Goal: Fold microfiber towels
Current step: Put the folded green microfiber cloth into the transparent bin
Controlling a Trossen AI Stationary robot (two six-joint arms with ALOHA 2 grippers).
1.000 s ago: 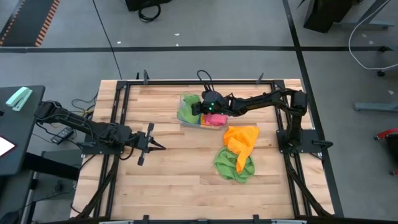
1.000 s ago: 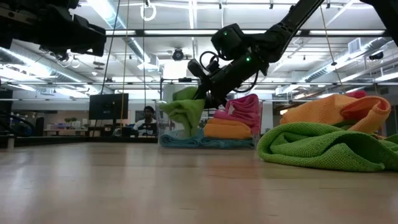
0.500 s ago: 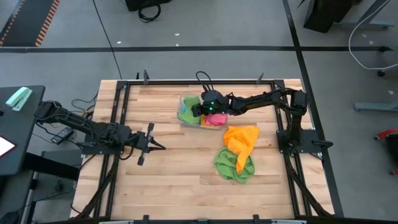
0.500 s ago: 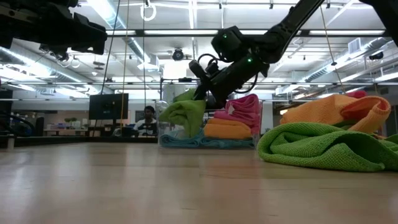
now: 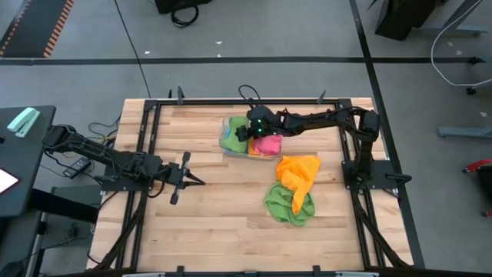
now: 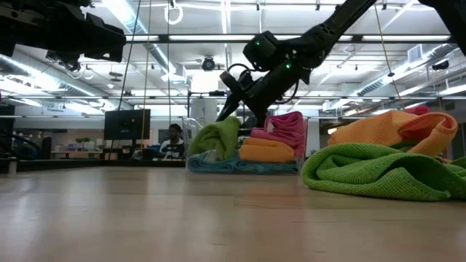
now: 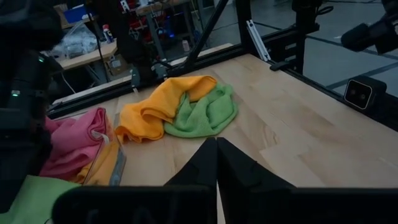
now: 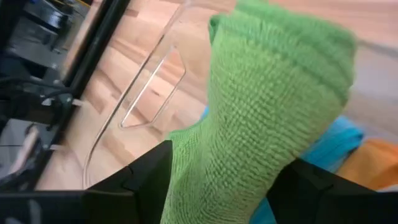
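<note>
A folded green microfiber towel [image 8: 267, 93] lies at the left end of the clear plastic tray [image 5: 224, 146], on a blue towel [image 6: 218, 166]. Pink [image 6: 287, 124] and orange [image 6: 266, 151] towels are stacked beside it. My right gripper [image 6: 229, 109] hovers open over the green towel [image 6: 215, 138], one finger on either side of its top fold in the right wrist view. A loose orange towel [image 5: 298, 171] lies partly over a crumpled green one [image 5: 288, 201] on the table's right half. My left gripper [image 5: 200, 181] is shut, with nothing in it, at the table's left. My right gripper comes slanting down from the table's right with a finger [image 8: 146, 180] on either side of the green towel's upper fold [image 8: 249, 143]. I cannot tell whether the fingers touch it. The towel rests in the tray.
Black frame rails [image 5: 146, 154] run round the wooden table. The tray stands at the far middle. Bare wood [image 5: 207, 223] lies between my left gripper and the loose towels. A person [image 6: 173, 138] shows far off in the room behind.
My right gripper has opened and let go of the folded green towel. It has also tipped slightly. The towel has sunk from hanging at the fingers onto the blue towel in the tray.
</note>
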